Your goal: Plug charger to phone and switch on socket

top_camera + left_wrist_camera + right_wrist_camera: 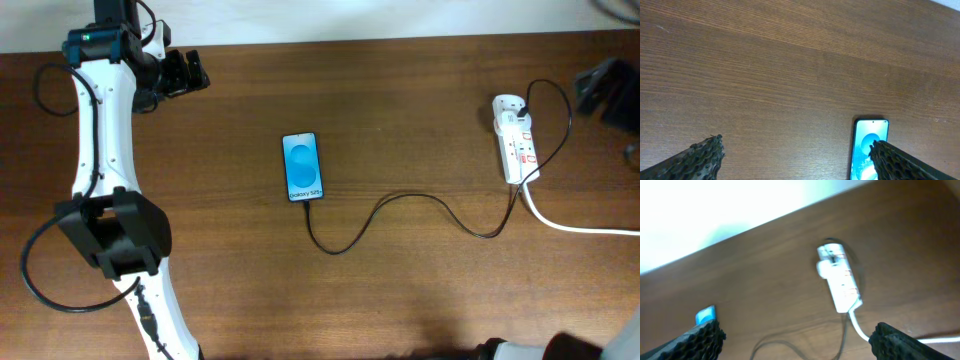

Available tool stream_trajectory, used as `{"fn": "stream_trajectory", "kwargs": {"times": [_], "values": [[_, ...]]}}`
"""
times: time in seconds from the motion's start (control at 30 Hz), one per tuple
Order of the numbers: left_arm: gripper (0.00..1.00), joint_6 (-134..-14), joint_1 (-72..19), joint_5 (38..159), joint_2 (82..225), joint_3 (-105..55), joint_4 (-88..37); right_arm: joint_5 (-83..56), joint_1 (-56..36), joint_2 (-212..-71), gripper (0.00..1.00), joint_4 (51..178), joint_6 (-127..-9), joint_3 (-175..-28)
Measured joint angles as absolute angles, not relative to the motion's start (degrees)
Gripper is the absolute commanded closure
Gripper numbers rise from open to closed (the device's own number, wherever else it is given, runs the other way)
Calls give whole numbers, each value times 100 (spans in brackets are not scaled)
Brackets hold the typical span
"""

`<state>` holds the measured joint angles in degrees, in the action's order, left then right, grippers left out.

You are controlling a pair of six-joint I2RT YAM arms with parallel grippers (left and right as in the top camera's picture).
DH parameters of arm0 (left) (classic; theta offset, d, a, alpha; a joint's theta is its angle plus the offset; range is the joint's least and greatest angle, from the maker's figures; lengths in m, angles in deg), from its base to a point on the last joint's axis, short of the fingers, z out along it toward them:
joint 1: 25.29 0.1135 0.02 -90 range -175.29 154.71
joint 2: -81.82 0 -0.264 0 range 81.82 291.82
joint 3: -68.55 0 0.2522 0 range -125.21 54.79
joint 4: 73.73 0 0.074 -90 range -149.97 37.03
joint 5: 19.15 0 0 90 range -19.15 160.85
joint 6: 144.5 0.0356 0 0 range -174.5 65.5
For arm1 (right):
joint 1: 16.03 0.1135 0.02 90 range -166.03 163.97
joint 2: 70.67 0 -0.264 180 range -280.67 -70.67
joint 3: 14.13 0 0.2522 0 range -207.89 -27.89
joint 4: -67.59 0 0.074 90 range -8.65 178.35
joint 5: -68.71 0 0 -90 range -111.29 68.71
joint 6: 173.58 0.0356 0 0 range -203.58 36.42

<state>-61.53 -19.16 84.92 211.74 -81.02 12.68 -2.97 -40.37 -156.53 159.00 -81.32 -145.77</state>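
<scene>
The phone (303, 167) lies mid-table with its blue screen lit, and it also shows in the left wrist view (869, 150) and the right wrist view (705, 315). The thin black charger cable (400, 205) runs from the phone's near end in a curve to the white power strip (517, 138), where its plug sits. The strip also shows in the right wrist view (837, 280). My left gripper (188, 72) is open and empty at the far left, well away from the phone. My right gripper (605, 88) is open and empty at the far right, beside the strip.
The strip's thick white cord (575, 224) runs off the right edge. My left arm's white links (100, 150) and black cable loops lie along the left side. The table's far edge is near both grippers.
</scene>
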Motion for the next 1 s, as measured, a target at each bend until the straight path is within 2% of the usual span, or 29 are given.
{"fn": "stream_trajectory", "kwargs": {"times": [0.1, 0.23, 1.0], "values": [[1, -6153, -1916, 8492, 21174, -8102, 1268, -273, -3409, -15144, 2, 16470, -8315, -14588], [1, -6155, -1916, 8492, 21174, -8102, 1268, -275, -3329, -15072, 2, 17163, -8370, -14595], [1, -6155, -1916, 8492, 21174, -8102, 1268, -275, -3329, -15463, 2, 17183, -8381, -14595]]}}
